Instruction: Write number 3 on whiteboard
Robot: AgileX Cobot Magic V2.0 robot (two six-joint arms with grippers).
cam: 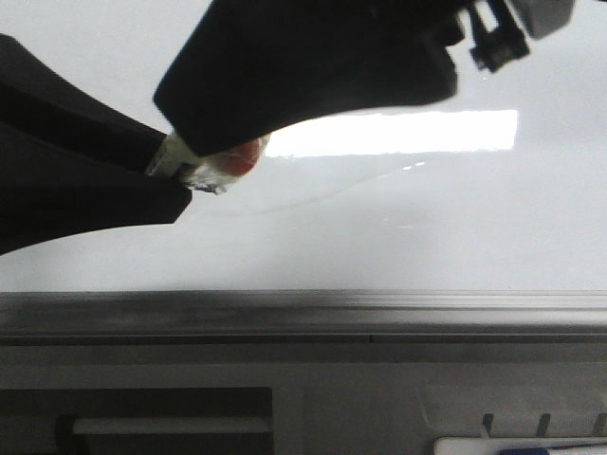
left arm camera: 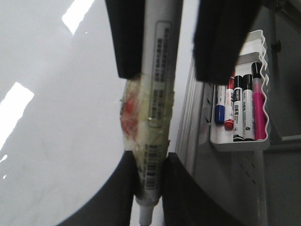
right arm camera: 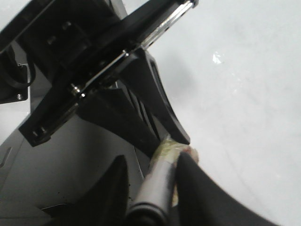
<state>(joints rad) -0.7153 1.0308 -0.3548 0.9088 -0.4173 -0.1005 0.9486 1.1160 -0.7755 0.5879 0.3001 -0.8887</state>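
The whiteboard [cam: 436, 227] is glossy pale grey with a bright rectangular reflection. No black number 3 shows on it, only a faint curved grey smear [cam: 322, 194]. My left gripper [cam: 180, 175] is shut on a white marker [left arm camera: 159, 94] wrapped in yellowish tape with a red patch, its tip past the fingers [left arm camera: 117, 197]. My right gripper [right arm camera: 150, 174] straddles the marker's cap end [right arm camera: 157, 188]. One finger [right arm camera: 197, 188] touches the marker; the other stands a little apart, so this gripper is open. In the left wrist view, the right gripper's fingers [left arm camera: 124, 42] flank the marker.
The board's grey metal frame [cam: 379, 308] runs along its near edge. A white tray [left arm camera: 240, 143] beside the frame holds several marker pens: blue, red, black and pink. A corner of the tray shows in the front view [cam: 517, 445].
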